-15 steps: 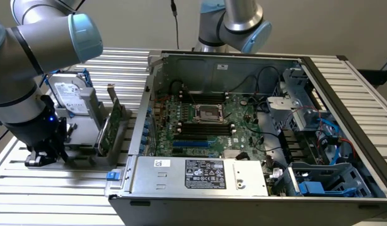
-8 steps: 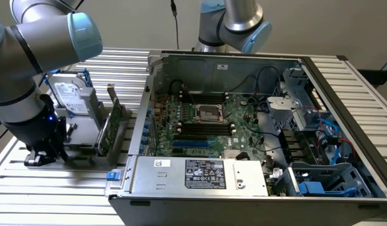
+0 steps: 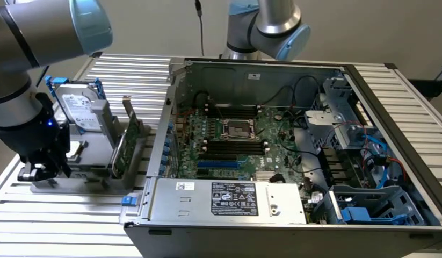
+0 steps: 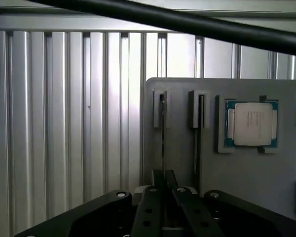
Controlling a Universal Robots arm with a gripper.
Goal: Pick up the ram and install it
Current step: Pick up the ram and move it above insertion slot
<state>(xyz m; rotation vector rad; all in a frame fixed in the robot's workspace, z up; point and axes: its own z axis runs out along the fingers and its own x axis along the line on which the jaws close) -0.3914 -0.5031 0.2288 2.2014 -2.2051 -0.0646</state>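
- The gripper (image 4: 164, 180) is seen from the wrist camera with its two black fingers drawn close together, pinched on the thin edge of the ram (image 4: 163, 138).
- The ram is seen edge on as a narrow dark strip. It stands upright in the slot nearest the edge of a grey holder tray (image 4: 266, 177).
- A second slot (image 4: 199, 133) is cut into the tray just beside the first; whether anything stands in it cannot be told.
- A processor chip (image 4: 250, 123) with a silver cap and green border lies flat in a square recess just beyond the second slot.
- The tray is carried by a ribbed aluminium tabletop (image 4: 64, 123).
- In the exterior view, the arm is lowered over the tray at the exterior view's left. A grey hard drive (image 3: 81, 110) with blue rails and a green expansion card (image 3: 128, 142) stand upright in the tray.
- An open computer case (image 3: 278, 242) lies on the tabletop to the exterior view's right of the tray, with a green motherboard (image 3: 242, 156) exposed inside.
- A second robot arm (image 3: 274, 27) is seen behind the case.
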